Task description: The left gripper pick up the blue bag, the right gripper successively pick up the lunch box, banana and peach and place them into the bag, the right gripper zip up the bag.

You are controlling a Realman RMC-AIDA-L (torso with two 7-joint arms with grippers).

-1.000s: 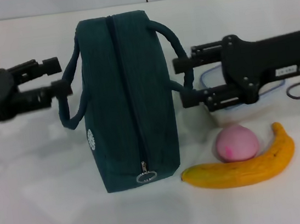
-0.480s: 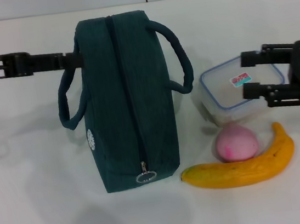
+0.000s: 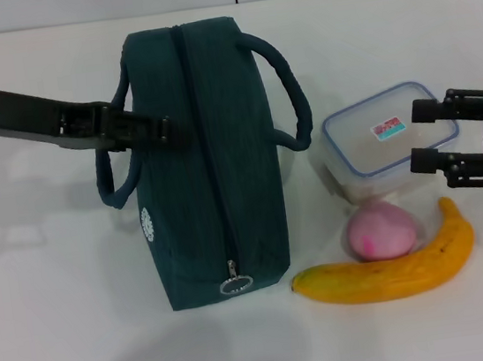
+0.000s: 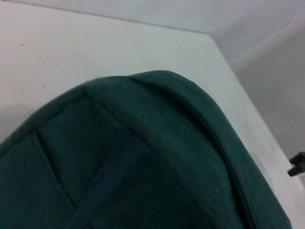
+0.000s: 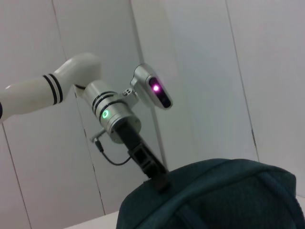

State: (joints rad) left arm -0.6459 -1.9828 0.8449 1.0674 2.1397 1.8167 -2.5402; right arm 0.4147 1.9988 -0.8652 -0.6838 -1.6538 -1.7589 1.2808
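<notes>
Right, I have the left gripper (image 3: 164, 133) at the blue bag (image 3: 208, 163) on the tabletop (image 3: 56, 329), finger state unclear; right gripper (image 3: 427, 134), fingers apart, beside the lunch box (image 3: 379, 140). Next: secure the bag.

White table (image 3: 59, 347) carries: blue bag (image 3: 206, 149) at centre, zipper open; lunch box (image 3: 379, 140) at 3 o'clock of it; peach (image 3: 380, 232) and banana (image 3: 395, 267) at 4 o'clock, touching.

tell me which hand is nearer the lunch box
Right. The right hand is open, its fingertips over the lunch box's edge. The left hand is at the blue bag, on the bag's far side from the box.
</notes>
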